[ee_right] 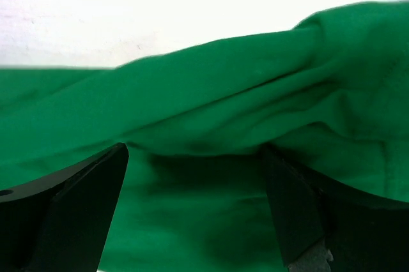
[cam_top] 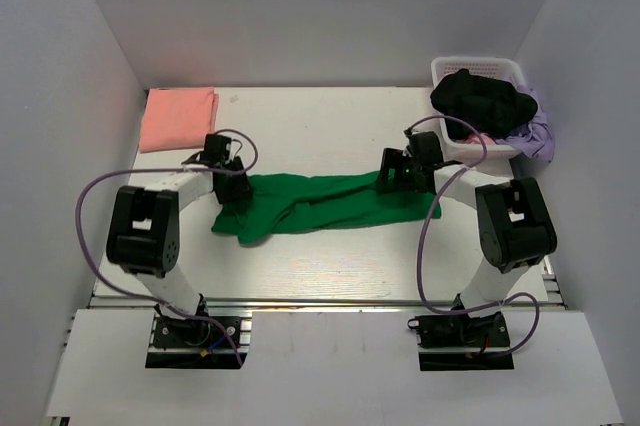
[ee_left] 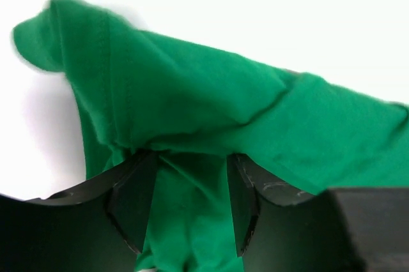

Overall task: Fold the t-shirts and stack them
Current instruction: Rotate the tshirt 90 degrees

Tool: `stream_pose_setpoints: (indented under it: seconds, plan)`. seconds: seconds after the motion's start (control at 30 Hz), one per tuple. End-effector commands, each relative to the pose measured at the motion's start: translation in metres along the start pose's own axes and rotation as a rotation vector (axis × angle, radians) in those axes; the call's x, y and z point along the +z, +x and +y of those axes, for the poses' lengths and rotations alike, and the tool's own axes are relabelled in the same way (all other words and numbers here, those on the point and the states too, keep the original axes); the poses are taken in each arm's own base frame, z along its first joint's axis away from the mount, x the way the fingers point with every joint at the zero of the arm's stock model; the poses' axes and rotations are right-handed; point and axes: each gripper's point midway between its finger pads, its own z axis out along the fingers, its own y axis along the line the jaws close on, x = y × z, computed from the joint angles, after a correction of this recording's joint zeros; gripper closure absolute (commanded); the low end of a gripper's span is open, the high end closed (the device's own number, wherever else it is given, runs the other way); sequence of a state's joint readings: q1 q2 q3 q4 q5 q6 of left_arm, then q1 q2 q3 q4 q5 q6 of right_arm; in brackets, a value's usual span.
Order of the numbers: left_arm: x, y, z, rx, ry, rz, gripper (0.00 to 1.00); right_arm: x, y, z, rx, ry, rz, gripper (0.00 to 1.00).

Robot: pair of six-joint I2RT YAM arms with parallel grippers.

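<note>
A bright green t-shirt (cam_top: 320, 204) lies bunched into a long strip across the middle of the table. My left gripper (cam_top: 232, 191) is at its left end. In the left wrist view a fold of the green t-shirt (ee_left: 223, 106) fills the gap between the fingers of the left gripper (ee_left: 192, 165), which are part open and not yet closed on it. My right gripper (cam_top: 392, 181) is over the strip's right part. Its jaws (ee_right: 195, 157) stand wide apart with the green t-shirt (ee_right: 223, 87) lying loose between and beyond them. A salmon-pink t-shirt (cam_top: 178, 116) lies folded at the far left corner.
A white basket (cam_top: 503, 70) at the far right holds a black garment (cam_top: 480, 96). A lavender cloth (cam_top: 540, 131) hangs over its right side. White walls close in the table on the left, the back and the right.
</note>
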State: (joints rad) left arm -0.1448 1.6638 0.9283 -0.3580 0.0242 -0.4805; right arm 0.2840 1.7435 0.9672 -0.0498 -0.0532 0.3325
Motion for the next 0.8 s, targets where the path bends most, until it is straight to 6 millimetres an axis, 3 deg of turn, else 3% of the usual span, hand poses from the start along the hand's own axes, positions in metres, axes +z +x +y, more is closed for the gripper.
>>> stream_pose_setpoints:
  seconds: [0.0, 0.03, 0.07, 0.1, 0.13, 0.17, 0.2, 0.23, 0.27, 0.3, 0.33, 0.37, 0.4, 0.43, 0.47, 0.5, 0.53, 0.57, 0.6, 0.63, 0.67, 0.73, 0.77]
  plan:
    - [0.045, -0.013, 0.02, -0.003, -0.139, 0.024, 0.42, -0.011, 0.063, -0.024, 0.047, 0.082, 0.148, 0.1]
    - [0.056, -0.017, 0.022, 0.011, -0.167, 0.04, 0.44, -0.023, 0.061, -0.014, 0.046, 0.043, 0.128, 0.1]
    - [0.061, -0.053, 0.013, 0.012, -0.194, -0.011, 0.44, -0.032, 0.083, -0.014, 0.048, 0.026, 0.16, 0.1]
    - [0.074, -0.065, 0.011, 0.029, -0.208, -0.011, 0.44, -0.037, 0.091, -0.002, 0.036, -0.025, 0.167, 0.1]
    - [0.107, -0.056, 0.018, 0.061, -0.239, 0.058, 0.44, -0.041, 0.102, 0.011, 0.007, -0.072, 0.181, 0.1]
    - [0.112, -0.102, -0.013, 0.068, -0.17, -0.003, 0.44, -0.056, 0.133, 0.035, -0.037, -0.215, 0.255, 0.1]
    - [0.127, -0.116, -0.026, 0.085, -0.122, -0.012, 0.44, -0.063, 0.15, 0.051, -0.095, -0.276, 0.3, 0.1]
    - [0.127, -0.162, -0.057, 0.132, -0.033, -0.098, 0.44, -0.072, 0.162, 0.064, -0.174, -0.356, 0.334, 0.1]
    - [0.163, -0.148, -0.07, 0.145, 0.062, -0.036, 0.44, -0.083, 0.181, 0.068, -0.197, -0.378, 0.407, 0.1]
    - [0.172, -0.155, -0.09, 0.167, 0.133, -0.046, 0.42, -0.092, 0.201, 0.083, -0.285, -0.424, 0.458, 0.1]
    - [0.166, -0.186, -0.125, 0.2, 0.23, -0.127, 0.39, -0.095, 0.211, 0.085, -0.367, -0.458, 0.487, 0.1]
    - [0.188, -0.177, -0.138, 0.212, 0.326, -0.107, 0.33, -0.107, 0.225, 0.093, -0.391, -0.52, 0.552, 0.1]
    - [0.185, -0.189, -0.161, 0.228, 0.406, -0.154, 0.29, -0.111, 0.242, 0.104, -0.464, -0.554, 0.608, 0.1]
    - [0.182, -0.187, -0.179, 0.205, 0.514, -0.148, 0.25, -0.115, 0.248, 0.104, -0.554, -0.586, 0.63, 0.1]
    - [0.175, -0.202, -0.204, 0.21, 0.614, -0.243, 0.2, -0.12, 0.241, 0.123, -0.616, -0.64, 0.607, 0.17]
    - [0.181, -0.199, -0.207, 0.183, 0.649, -0.256, 0.18, -0.122, 0.241, 0.13, -0.68, -0.689, 0.598, 0.22]
    - [0.186, -0.193, -0.223, 0.158, 0.685, -0.262, 0.16, -0.133, 0.247, 0.143, -0.718, -0.757, 0.612, 0.16]
    - [0.189, -0.196, -0.231, 0.155, 0.699, -0.291, 0.13, -0.141, 0.232, 0.167, -0.748, -0.844, 0.564, 0.1]
    - [0.178, -0.212, -0.249, 0.166, 0.741, -0.348, 0.12, -0.149, 0.223, 0.184, -0.762, -0.917, 0.511, 0.1]
    - [0.193, -0.206, -0.246, 0.141, 0.749, -0.343, 0.1, -0.157, 0.22, 0.196, -0.787, -0.963, 0.474, 0.1]
    - [0.194, -0.201, -0.256, 0.136, 0.763, -0.351, 0.08, -0.162, 0.217, 0.204, -0.807, -0.998, 0.446, 0.1]
    - [0.192, -0.203, -0.265, 0.129, 0.791, -0.409, 0.04, -0.171, 0.2, 0.22, -0.838, -1.041, 0.366, 0.1]
    - [0.18, -0.207, -0.278, 0.136, 0.823, -0.436, 0.0, -0.174, 0.191, 0.228, -0.859, -1.05, 0.328, 0.1]
